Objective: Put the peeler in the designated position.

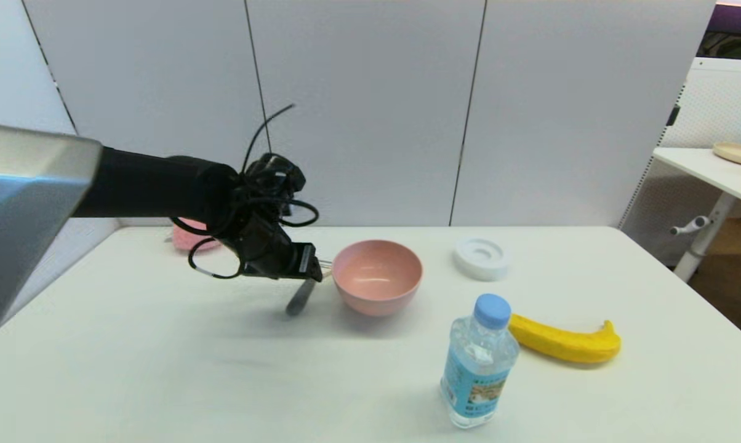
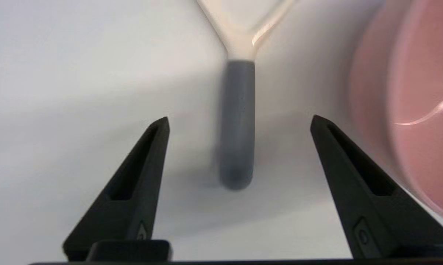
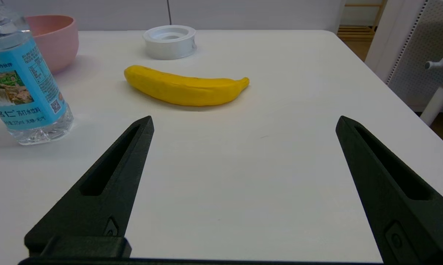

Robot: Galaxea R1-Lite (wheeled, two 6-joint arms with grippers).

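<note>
One pink bowl [image 1: 377, 275] sitting empty, frame centre, on white table [image 1: 161, 369]; peeler [image 1: 301, 297] lying just left of it, left gripper [image 2: 239, 121] hovering released astride handle; right gripper [image 3: 243, 125] spread wide, lower right.

Head camera looks down across the table; wrist cameras sit low; all share the pink bowl [image 1: 376, 275]

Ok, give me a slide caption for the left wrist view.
Open left gripper poised over the peeler lying on the white table, beside the pink bowl.
</note>
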